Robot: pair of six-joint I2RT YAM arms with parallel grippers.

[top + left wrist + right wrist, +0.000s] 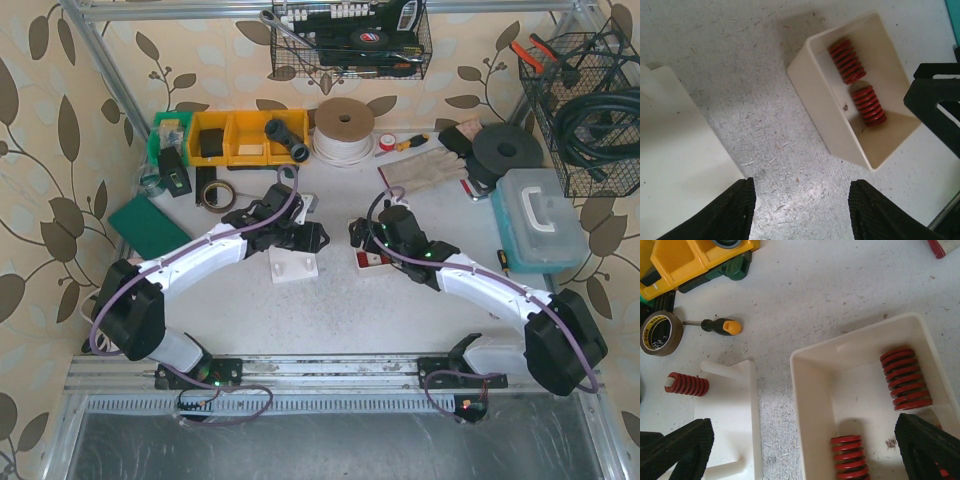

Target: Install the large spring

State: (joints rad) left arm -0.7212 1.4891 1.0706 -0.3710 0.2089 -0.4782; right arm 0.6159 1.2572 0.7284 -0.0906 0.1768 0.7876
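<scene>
Three red springs lie in a cream bin (822,95): one (847,60) toward its far end, the others (868,105) nearer; which is the large spring I cannot tell. They show again in the right wrist view as spring, spring (905,379) and spring (850,457). A fourth red spring (687,385) sits on a peg of the white fixture (727,410). My left gripper (800,186) hovers open over bare table between fixture and bin, nothing between its fingers. My right gripper (804,425) hangs open above the bin's left wall, holding nothing. In the top view both grippers, left (312,237) and right (357,232), face each other.
Behind the fixture lie a brown tape roll (660,332) and a small orange-handled screwdriver (720,326). Yellow bins (245,137) and a cord reel (345,130) line the back. A green pad (150,225) lies at left, a teal case (540,220) at right.
</scene>
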